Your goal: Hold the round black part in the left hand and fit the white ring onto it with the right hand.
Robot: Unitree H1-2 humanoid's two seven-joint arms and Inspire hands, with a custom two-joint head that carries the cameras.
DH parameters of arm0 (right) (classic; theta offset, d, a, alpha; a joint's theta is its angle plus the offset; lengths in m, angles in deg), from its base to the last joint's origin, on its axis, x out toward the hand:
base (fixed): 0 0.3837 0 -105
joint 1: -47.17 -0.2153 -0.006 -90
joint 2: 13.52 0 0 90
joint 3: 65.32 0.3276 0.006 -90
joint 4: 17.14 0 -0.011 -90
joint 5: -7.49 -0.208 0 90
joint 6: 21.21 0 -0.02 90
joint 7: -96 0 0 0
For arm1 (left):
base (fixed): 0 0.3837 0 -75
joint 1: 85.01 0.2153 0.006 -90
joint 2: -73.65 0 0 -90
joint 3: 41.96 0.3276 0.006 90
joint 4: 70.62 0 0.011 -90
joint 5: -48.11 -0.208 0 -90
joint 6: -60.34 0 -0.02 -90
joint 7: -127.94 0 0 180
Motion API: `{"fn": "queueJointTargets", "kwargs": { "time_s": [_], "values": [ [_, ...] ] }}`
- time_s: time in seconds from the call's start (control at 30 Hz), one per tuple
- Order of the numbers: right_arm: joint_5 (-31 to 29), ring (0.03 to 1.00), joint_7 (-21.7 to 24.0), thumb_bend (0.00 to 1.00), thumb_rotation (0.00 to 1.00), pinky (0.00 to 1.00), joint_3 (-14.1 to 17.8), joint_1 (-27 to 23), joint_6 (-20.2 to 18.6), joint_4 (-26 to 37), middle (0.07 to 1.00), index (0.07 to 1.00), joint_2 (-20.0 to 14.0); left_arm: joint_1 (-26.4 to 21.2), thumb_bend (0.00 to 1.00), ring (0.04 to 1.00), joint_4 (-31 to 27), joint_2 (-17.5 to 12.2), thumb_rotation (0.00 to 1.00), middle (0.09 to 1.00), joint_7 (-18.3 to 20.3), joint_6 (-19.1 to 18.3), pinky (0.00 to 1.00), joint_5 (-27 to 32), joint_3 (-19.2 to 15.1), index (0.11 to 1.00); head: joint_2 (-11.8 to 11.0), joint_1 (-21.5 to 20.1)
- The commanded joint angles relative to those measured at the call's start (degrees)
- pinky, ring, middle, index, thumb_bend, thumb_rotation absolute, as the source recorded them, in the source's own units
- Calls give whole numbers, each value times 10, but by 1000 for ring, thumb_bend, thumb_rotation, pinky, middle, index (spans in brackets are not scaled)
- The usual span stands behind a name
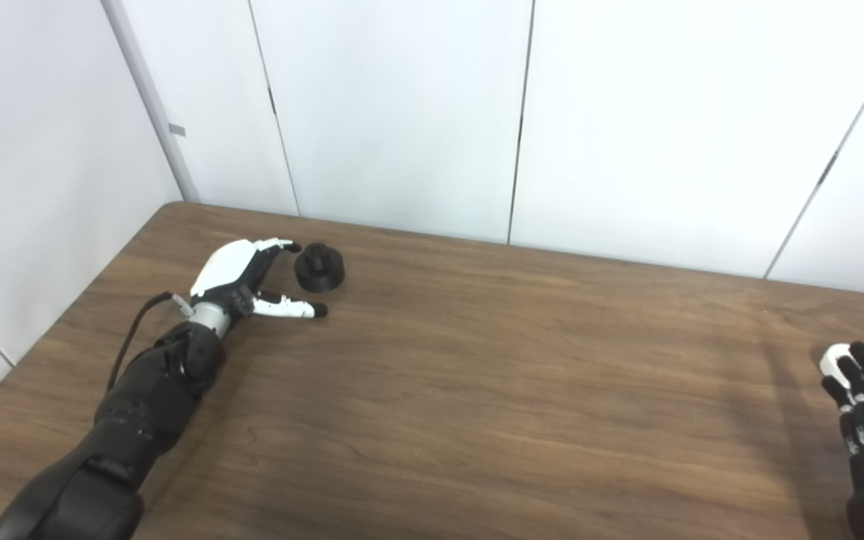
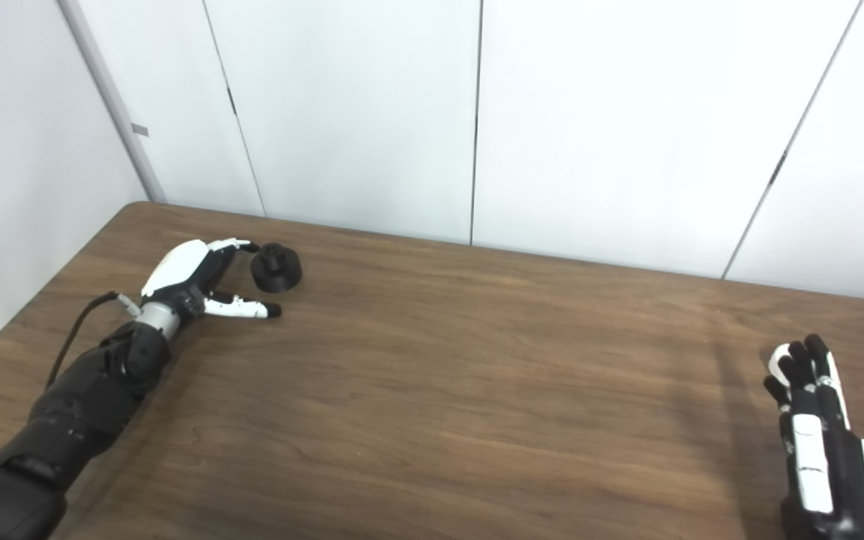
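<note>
The left hand (image 1: 241, 281) lies far out at ten o'clock, fingers and thumb spread apart, arm stretched long. The right hand (image 2: 814, 420) rests at four o'clock, fingers curled, seemingly pinching something white.

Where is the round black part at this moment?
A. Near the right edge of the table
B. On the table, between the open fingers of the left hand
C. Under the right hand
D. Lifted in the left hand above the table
B: the round black part sits on the table, with the left hand open around it, not lifting it.

Round black part (image 1: 319, 268) upright on table (image 1: 477, 390)
</note>
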Motion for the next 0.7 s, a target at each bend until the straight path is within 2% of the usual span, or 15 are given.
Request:
{"fn": "queueJointTargets", "kwargs": {
  "time_s": [0.0, 0.17, 0.37, 0.67],
  "values": [
    [-4, 948, 3, 347, 828, 897, 0, 41, 6, -22, 956, 954, 8, -26, 997, 950, 12, -4, 395, 919, -1, 5, 942, -2, 7, 828, 2, 1],
    [-10, 951, 2, 351, 816, 909, 2, 48, -7, -7, 958, 954, 9, -40, 999, 942, 33, 3, 365, 908, -5, 10, 934, -4, 20, 807, 4, 3],
    [-17, 973, 2, 315, 870, 968, 1, 57, -18, 15, 971, 968, 9, -57, 985, 938, 47, 6, 349, 900, 8, 4, 953, -3, 32, 796, 10, 5],
    [-20, 958, 0, 277, 824, 940, 3, 62, -26, 30, 962, 958, 14, -77, 964, 930, 71, 4, 354, 891, 14, 11, 955, -1, 44, 778, 16, 3]
  ]
}}
